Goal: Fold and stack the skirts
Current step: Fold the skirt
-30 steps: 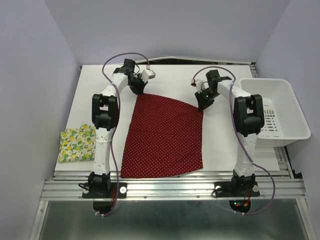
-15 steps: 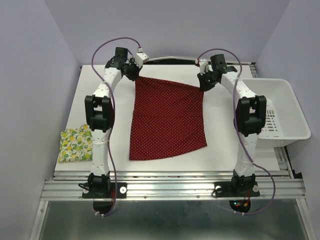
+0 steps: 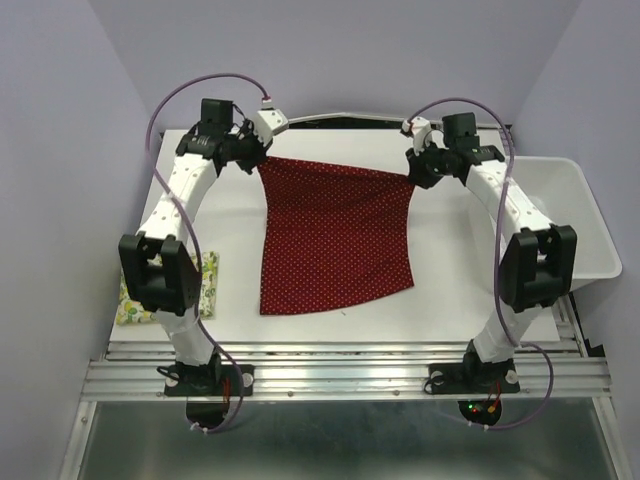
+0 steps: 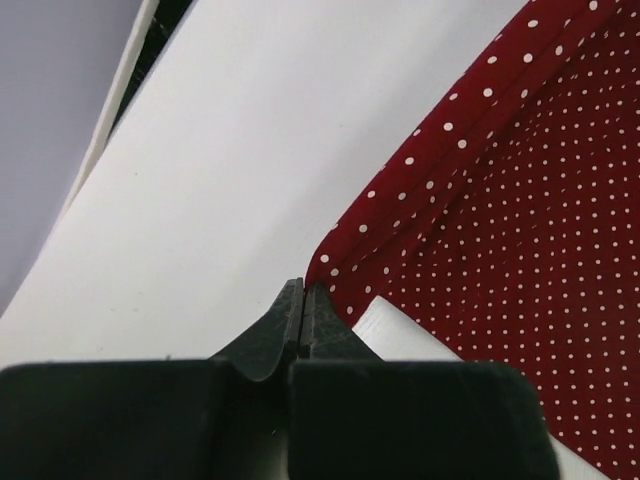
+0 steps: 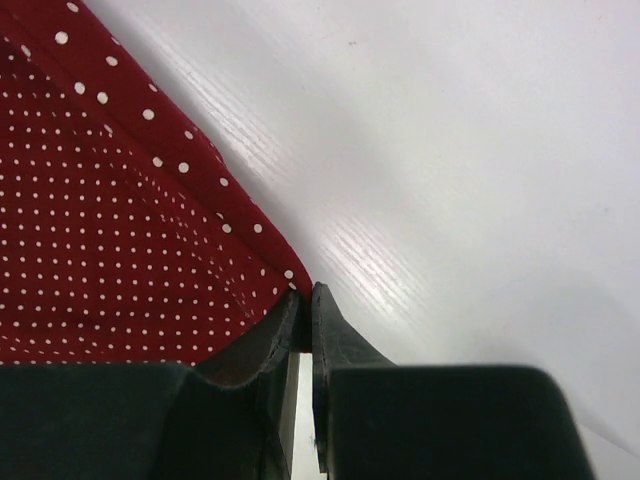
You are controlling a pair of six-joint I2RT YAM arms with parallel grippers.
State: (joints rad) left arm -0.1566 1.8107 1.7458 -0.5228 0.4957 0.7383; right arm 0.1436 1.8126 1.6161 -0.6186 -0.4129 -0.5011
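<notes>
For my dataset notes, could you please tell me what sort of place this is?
Probably a robot lab cell: lavender walls close around a white table, and the left arm and right arm are mounted on an aluminium rail.

Dark red skirt [image 3: 335, 235] dragged away from the near edge of the bench [image 3: 450, 280], waist edge drawn out.
Over the last second we note the left gripper [image 3: 258, 160] and right gripper [image 3: 415, 175] have travelled toward the far side and spread apart, each carrying a top corner. The top edge now runs nearly straight between them, and the hem has left the near edge. Both elbows have swung outward: the left now overlaps the lemon-print skirt [image 3: 209, 283], the right overlaps the white bin [image 3: 590, 215].
</notes>
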